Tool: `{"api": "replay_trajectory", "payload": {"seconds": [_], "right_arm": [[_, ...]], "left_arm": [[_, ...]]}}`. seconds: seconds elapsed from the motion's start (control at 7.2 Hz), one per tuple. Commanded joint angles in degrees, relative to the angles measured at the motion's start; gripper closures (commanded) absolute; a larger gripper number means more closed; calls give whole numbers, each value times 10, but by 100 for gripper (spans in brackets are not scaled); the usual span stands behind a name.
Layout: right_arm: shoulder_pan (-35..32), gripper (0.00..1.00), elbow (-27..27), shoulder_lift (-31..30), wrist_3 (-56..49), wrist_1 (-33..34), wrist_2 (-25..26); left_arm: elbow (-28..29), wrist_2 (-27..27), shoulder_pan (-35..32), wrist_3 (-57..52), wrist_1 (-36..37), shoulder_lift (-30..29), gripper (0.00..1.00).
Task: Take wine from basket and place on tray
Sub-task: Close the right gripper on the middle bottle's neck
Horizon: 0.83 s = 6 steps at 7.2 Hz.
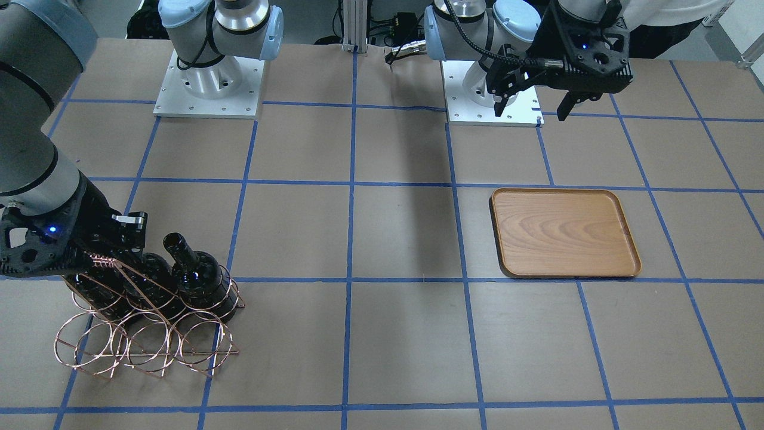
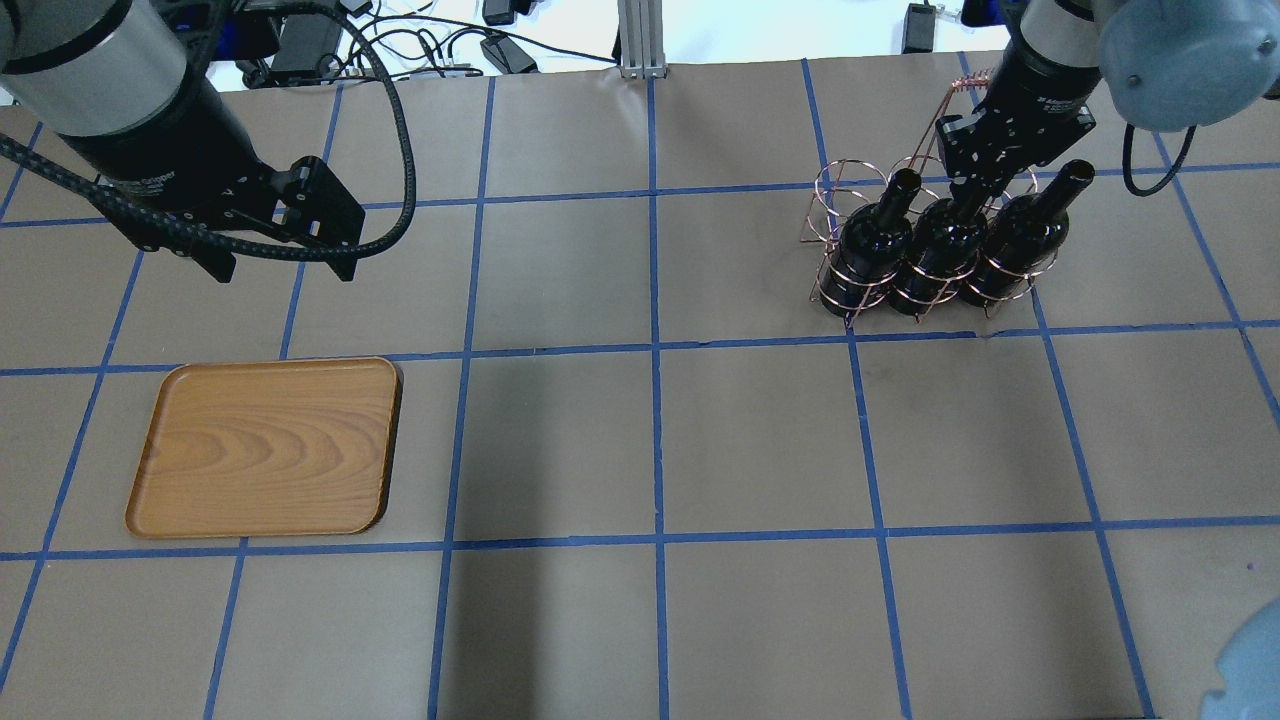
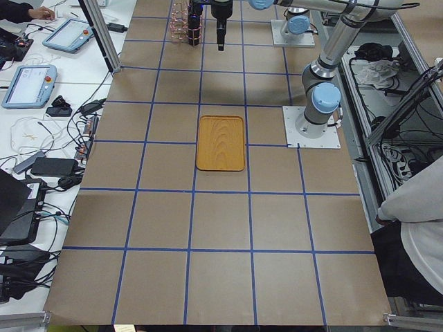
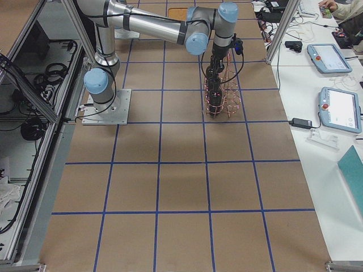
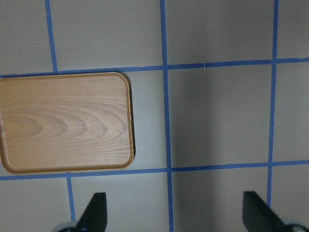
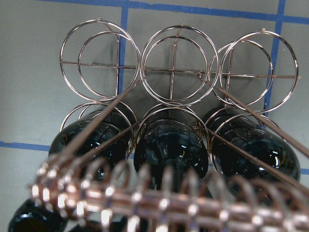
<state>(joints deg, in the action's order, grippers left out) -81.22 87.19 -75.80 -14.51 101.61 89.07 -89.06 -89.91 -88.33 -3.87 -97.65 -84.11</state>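
The copper wire basket (image 2: 835,185) stands at the far right with three near-black wine bottles in it, leaning. My right gripper (image 2: 975,195) is down at the coiled handle, over the middle bottle (image 2: 935,255). Its fingers are closing on that handle and hide the bottle's neck. The outer bottles (image 2: 868,250) (image 2: 1015,245) show their necks. The wooden tray (image 2: 265,450) lies empty at the near left. My left gripper (image 2: 283,270) hangs open and empty above the table, beyond the tray. The left wrist view also shows the tray (image 5: 63,123).
The table is brown paper with a grid of blue tape lines (image 2: 655,350). The two arm bases (image 1: 209,83) (image 1: 489,89) stand at the robot's edge. Cables (image 2: 420,50) lie beyond the far edge. The basket's upper rings (image 6: 178,67) hold nothing.
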Motion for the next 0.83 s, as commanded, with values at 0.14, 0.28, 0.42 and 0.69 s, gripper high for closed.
{"api": "replay_trajectory", "payload": {"seconds": [0.14, 0.28, 0.42, 0.69], "right_arm": [[0, 78, -13, -8, 8, -9, 6], [0, 78, -49, -28, 9, -57, 20], [-1, 78, -100, -54, 23, -142, 20], [-12, 78, -133, -115, 48, -228, 26]], "left_arm": [[0, 0, 0, 0, 0, 0, 0], [-1, 0, 0, 0, 0, 0, 0], [0, 0, 0, 0, 0, 0, 0], [0, 0, 0, 0, 0, 0, 0]]}}
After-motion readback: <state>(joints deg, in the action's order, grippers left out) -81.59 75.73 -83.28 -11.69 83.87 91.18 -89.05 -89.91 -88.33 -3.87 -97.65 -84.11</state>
